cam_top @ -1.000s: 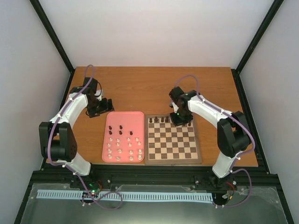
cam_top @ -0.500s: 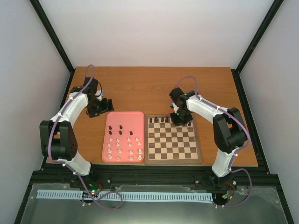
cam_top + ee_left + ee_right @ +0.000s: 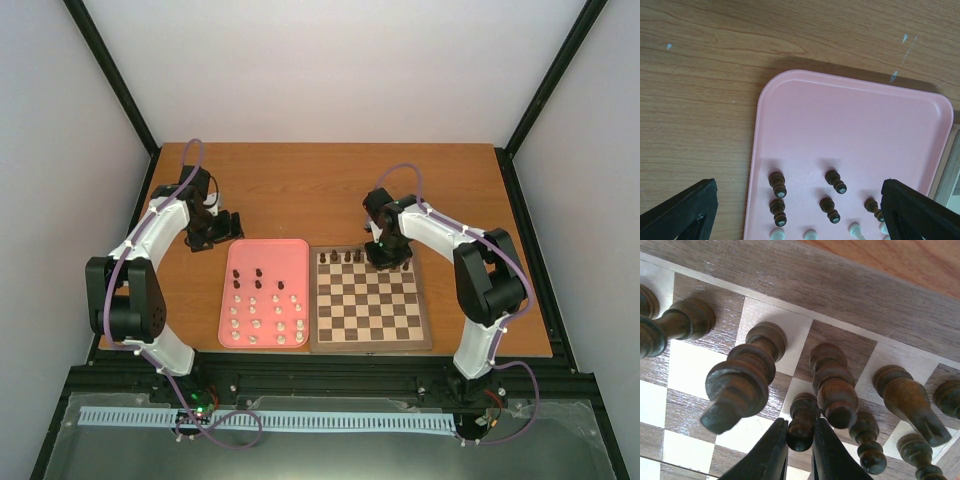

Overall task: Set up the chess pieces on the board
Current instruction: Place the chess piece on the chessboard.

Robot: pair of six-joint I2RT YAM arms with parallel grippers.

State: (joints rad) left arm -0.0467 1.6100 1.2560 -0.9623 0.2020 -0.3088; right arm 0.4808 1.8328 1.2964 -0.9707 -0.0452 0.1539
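Observation:
The board (image 3: 370,346) lies right of centre, with several dark chess pieces (image 3: 341,257) along its far rows. My right gripper (image 3: 388,262) hangs over the far right squares. In the right wrist view this gripper (image 3: 800,432) is shut on the head of a dark pawn (image 3: 802,415) that stands on a light square, a finger pressing on each side. Taller dark pieces (image 3: 742,377) stand close around it. My left gripper (image 3: 799,200) is open above the table at the pink tray's far left corner, and its wrist view shows several dark pieces (image 3: 777,184). White pieces (image 3: 810,233) peek in below them.
The pink tray (image 3: 268,246) sits just left of the board and touches it, holding dark pieces (image 3: 259,273) and rows of white ones (image 3: 257,325). Bare wooden table (image 3: 330,190) stretches behind both. A tall dark piece (image 3: 832,385) leans right beside the held pawn.
The right arm's elbow has swung slightly inward, while its gripper has stayed over the board's far right squares. The left arm has not moved.

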